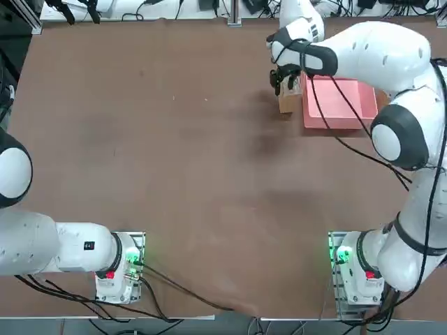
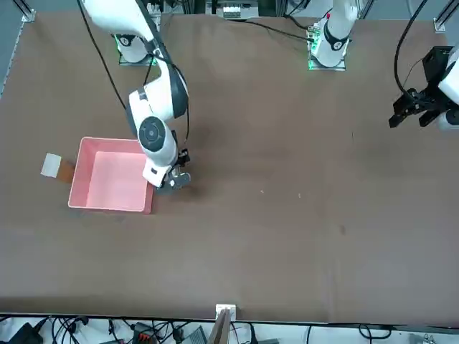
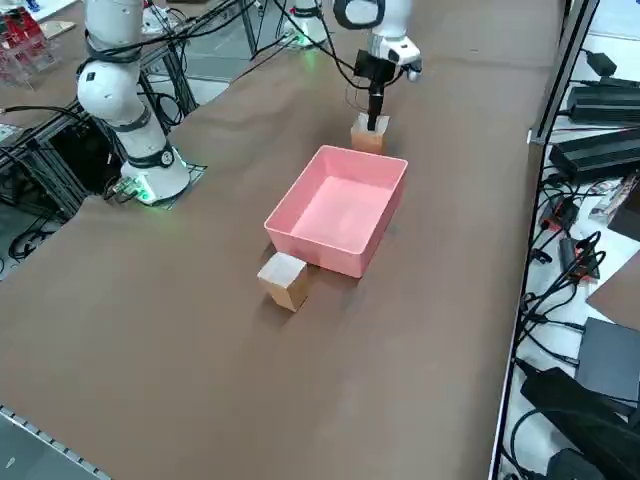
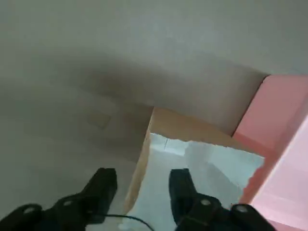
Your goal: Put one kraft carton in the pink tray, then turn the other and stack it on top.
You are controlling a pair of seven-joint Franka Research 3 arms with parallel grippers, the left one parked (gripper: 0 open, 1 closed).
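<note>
The pink tray (image 1: 328, 124) (image 3: 322, 250) (image 2: 107, 203) lies at the table's far right and holds nothing. One kraft carton (image 1: 286, 105) (image 3: 366, 137) (image 4: 202, 163) stands on the table against the tray's left wall, pale face up. My right gripper (image 1: 285, 82) (image 3: 376, 118) (image 4: 142, 178) is down on it, open. One finger (image 4: 103, 185) hangs outside the carton's tan side and the other finger (image 4: 180, 190) is over its pale face, with the edge between them. The other kraft carton (image 3: 284, 279) (image 2: 54, 166) sits on the table beyond the tray's opposite wall.
The brown table top (image 1: 174, 160) stretches wide to the left of the tray. Cables and power units (image 3: 600, 130) lie past the table's far edge.
</note>
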